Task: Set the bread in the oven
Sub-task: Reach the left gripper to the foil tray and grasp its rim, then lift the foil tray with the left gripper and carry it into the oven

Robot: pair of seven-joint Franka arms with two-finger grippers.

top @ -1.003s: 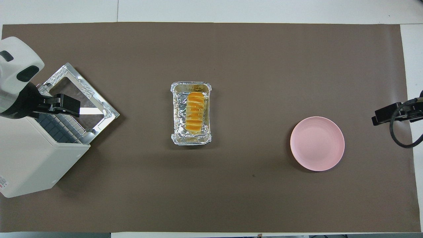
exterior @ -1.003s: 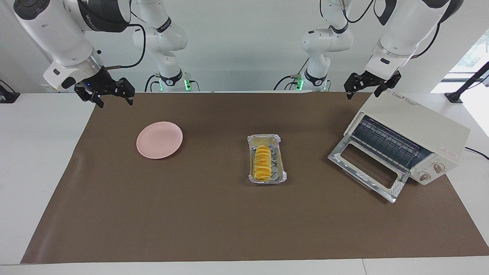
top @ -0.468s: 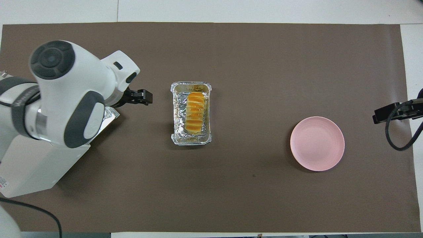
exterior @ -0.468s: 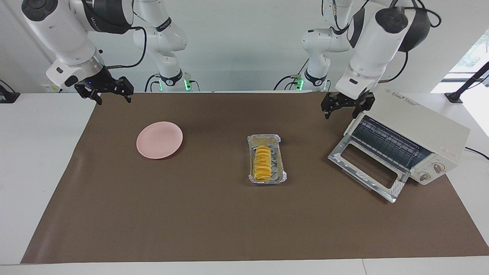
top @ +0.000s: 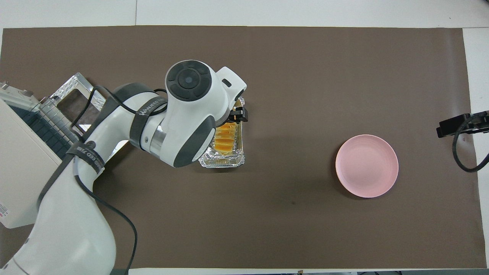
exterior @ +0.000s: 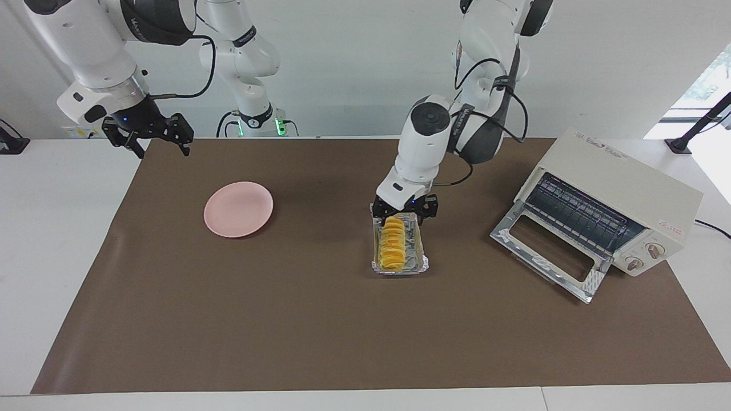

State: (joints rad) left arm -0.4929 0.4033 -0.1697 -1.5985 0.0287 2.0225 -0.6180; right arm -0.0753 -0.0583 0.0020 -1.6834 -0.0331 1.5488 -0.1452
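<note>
One ridged yellow-orange bread loaf (exterior: pixel 393 244) lies lengthwise in a crinkled foil tray (exterior: pixel 422 249) just right of the middle of the facing view, on the brown mat (exterior: pixel 285 319). In the overhead view the bread (top: pixel 225 139) shows only partly, since the left arm's wrist covers the upper half of the foil tray (top: pixel 223 161).

The left gripper (exterior: pixel 405 210) hangs over the end of the tray that lies nearer to the robots, right above that end of the loaf; its fingers stand apart, one at each long side of the tray. I cannot tell whether the fingertips touch the foil or the bread. In the overhead view only a black part of the left gripper (top: pixel 237 114) peeks out past the white wrist.

The toaster oven (exterior: pixel 628 194) sits at the right of the facing view, angled, with its glass door (exterior: pixel 548 251) dropped flat onto the mat and the wire rack (exterior: pixel 577 214) showing inside. Two knobs sit at its lower right corner.

A round pink plate (exterior: pixel 238 209) rests left of centre, well apart from the tray.

The right gripper (exterior: pixel 147 134) waits in the upper left, over the mat's corner, fingers spread and holding nothing.
</note>
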